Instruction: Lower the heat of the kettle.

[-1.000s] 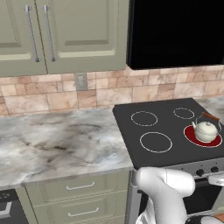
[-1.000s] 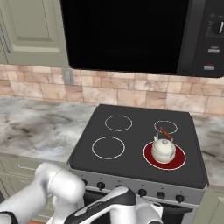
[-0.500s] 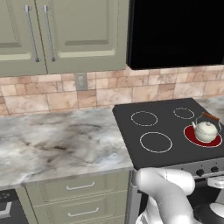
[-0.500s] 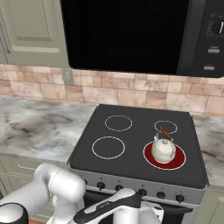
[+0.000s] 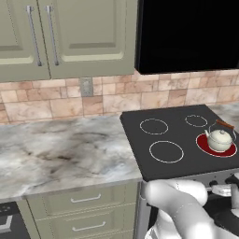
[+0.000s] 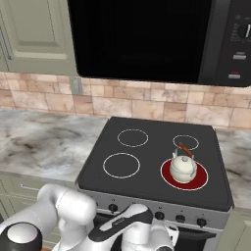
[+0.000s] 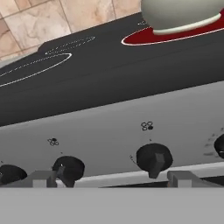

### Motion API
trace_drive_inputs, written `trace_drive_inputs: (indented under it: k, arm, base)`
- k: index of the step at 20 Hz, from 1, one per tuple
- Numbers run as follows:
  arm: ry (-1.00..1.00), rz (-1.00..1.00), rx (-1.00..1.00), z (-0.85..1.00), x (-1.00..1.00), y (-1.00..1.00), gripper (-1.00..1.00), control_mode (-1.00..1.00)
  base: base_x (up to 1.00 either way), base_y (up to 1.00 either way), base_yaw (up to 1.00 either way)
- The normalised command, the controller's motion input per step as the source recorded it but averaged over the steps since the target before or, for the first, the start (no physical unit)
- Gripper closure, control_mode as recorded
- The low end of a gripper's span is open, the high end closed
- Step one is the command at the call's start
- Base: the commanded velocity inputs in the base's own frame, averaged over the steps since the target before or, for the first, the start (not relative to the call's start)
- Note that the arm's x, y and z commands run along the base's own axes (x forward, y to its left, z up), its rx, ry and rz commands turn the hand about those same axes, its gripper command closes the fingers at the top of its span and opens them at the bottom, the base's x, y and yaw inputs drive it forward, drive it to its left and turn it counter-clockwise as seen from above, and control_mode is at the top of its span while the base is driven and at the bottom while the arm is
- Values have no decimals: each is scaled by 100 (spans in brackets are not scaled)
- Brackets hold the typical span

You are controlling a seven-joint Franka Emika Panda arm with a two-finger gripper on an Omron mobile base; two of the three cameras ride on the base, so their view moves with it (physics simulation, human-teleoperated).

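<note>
- The gripper [image 7: 109, 177] is spread wide, holding nothing, low before the stove's grey knob panel [image 7: 109, 131]; one black knob [image 7: 153, 158] sits between its fingertips.
- The kettle [image 6: 184, 166] stands on the glowing red front-right burner [image 6: 198, 180], near the cooktop's [image 5: 179, 140] front edge.
- Marble counter [image 5: 60, 149] stretches left; green cabinets [image 5: 70, 37] and a microwave [image 6: 147, 39] hang above.
- Since a second ago, the arm has moved nearer the knob panel; the kettle is unmoved.
</note>
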Motion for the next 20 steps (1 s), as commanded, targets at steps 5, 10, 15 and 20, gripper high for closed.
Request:
trace_drive_inputs:
  k: [5,10,15,20]
  arm:
    - [-11,-1,0,-33,11,0,-100,-100]
    - [-13,0,0,-24,9,-3,-100,-100]
    - [-9,0,0,-10,1,-11,-100,-100]
    - [0,0,0,0,7,-1,-100,-100]
  base:
    - [0,0,0]
    - [0,0,0]
    - [0,0,0]
    - [0,0,0]
